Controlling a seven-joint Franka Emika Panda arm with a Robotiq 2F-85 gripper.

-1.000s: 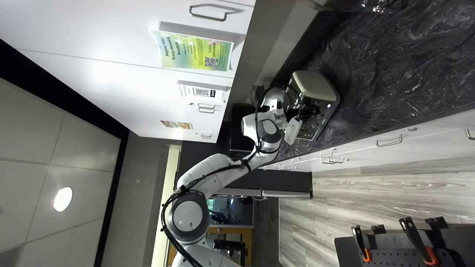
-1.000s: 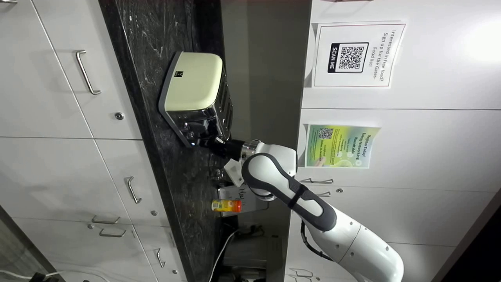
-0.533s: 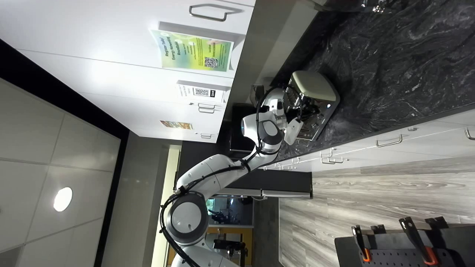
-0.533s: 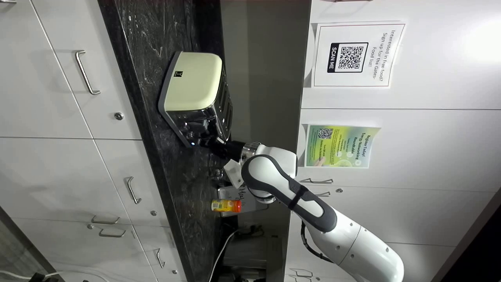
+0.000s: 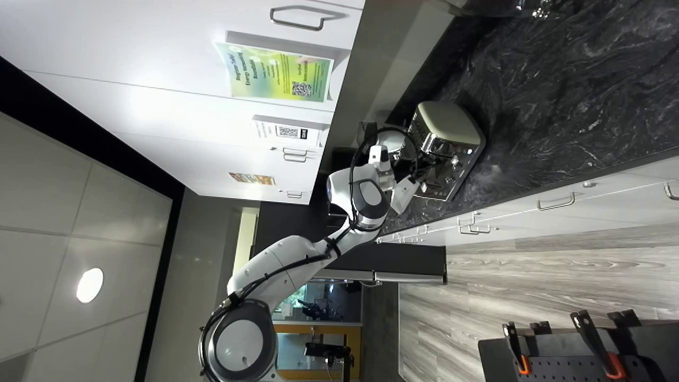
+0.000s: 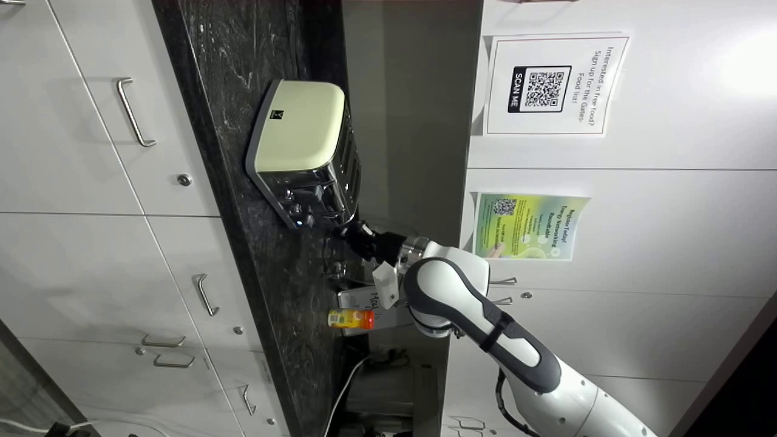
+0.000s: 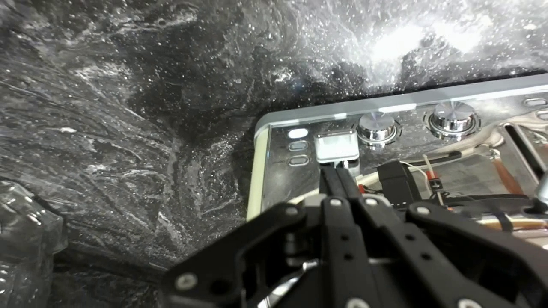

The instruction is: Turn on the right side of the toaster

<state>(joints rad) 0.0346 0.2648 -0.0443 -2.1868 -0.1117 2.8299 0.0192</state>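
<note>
1. Hovering just beside the right-hand lever [image 7: 337, 146], the end effector [image 7: 336, 169] is clenched, nothing being held between its two fingers [image 7: 329, 184]. Contact with the lever cannot be confirmed from the wrist view.
2. Low on the control panel [image 7: 278, 184], close to the grey base [image 7: 308, 113], the lever is seen; it is judged to be down already. That reading is supported by the lit indicator light [image 7: 298, 133] next to it.
3. If withdrawal is now called for, the pinched-together tip is best drawn straight off the panel, so that the lever is not hooked upward and the silver control knob [image 7: 376, 127] is not nudged. Should the lever prove unlatched, its middle should be pressed squarely toward the base until it catches.
4. The cream-and-chrome toaster [image 6: 306, 136] is carried upright on the marbled bench [image 7: 192, 98], its panel turned toward the arm [image 6: 516, 346]; because it might slide, sideways force is best avoided.
5. Well apart from the toaster, an orange-capped bottle [image 6: 351, 318] is stood on the same bench, so any sweep toward that side should be kept high.
6. Farther off, above the bench, a green-and-yellow flyer [image 6: 534, 227] is fixed to an upper cabinet door [image 6: 668, 243], as seen in both exterior views.
</note>
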